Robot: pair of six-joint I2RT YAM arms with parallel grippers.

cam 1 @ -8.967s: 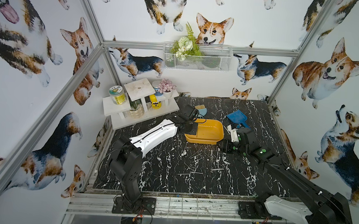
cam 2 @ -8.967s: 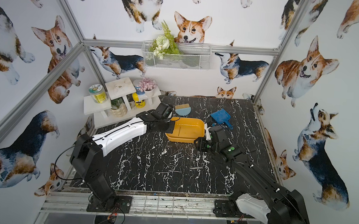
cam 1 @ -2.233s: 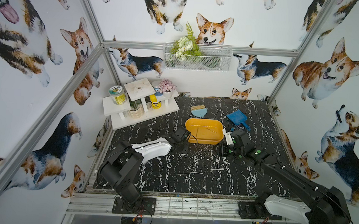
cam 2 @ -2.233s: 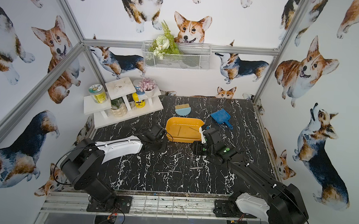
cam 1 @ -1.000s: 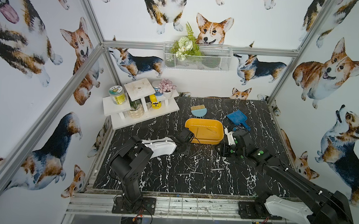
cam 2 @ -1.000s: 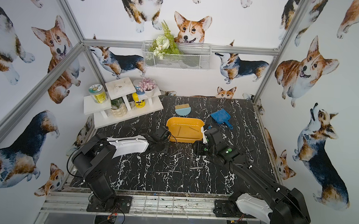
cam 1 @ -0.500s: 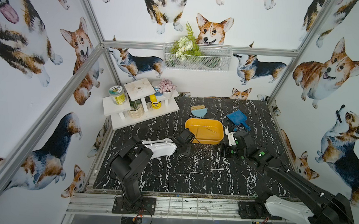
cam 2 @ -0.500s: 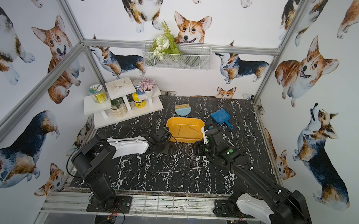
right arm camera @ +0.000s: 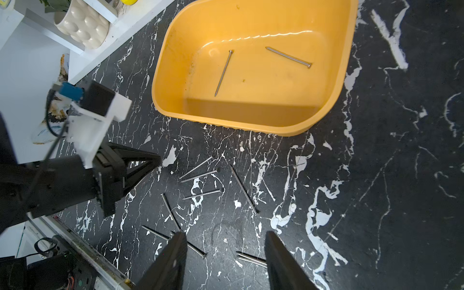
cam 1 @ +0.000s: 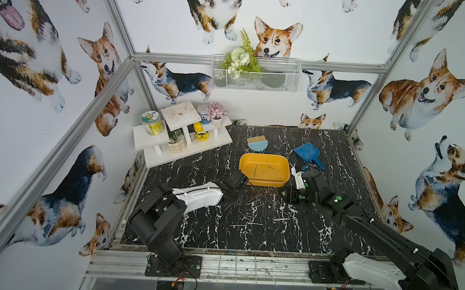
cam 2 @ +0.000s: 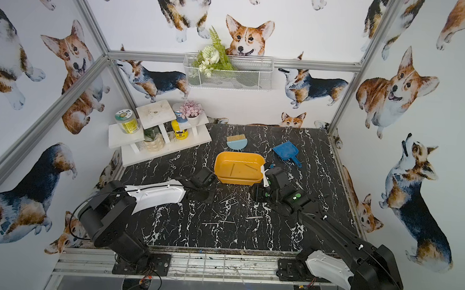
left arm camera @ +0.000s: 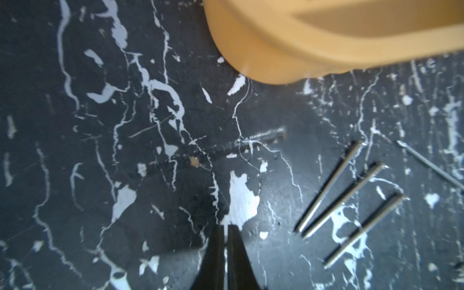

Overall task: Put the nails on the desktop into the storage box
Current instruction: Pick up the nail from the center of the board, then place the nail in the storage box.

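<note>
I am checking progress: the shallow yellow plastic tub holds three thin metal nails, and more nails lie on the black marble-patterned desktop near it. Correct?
Not quite. The right wrist view shows two thin metal nails, not three, in the shallow yellow plastic tub. More nails lie on the black marble-patterned desktop near it.

1. Shallow yellow-orange plastic tub (right arm camera: 251, 110), rounded corners, wide rim, upright on black white-veined marble-pattern desk (right arm camera: 401, 175), toward its middle.
2. Two thin silvery metal nails (right arm camera: 223, 73) flat on the tub floor, apart, at different angles.
3. Loose nails (right arm camera: 198, 176) scattered flat on the desk just in front of the tub, several lying nearly parallel.
</note>
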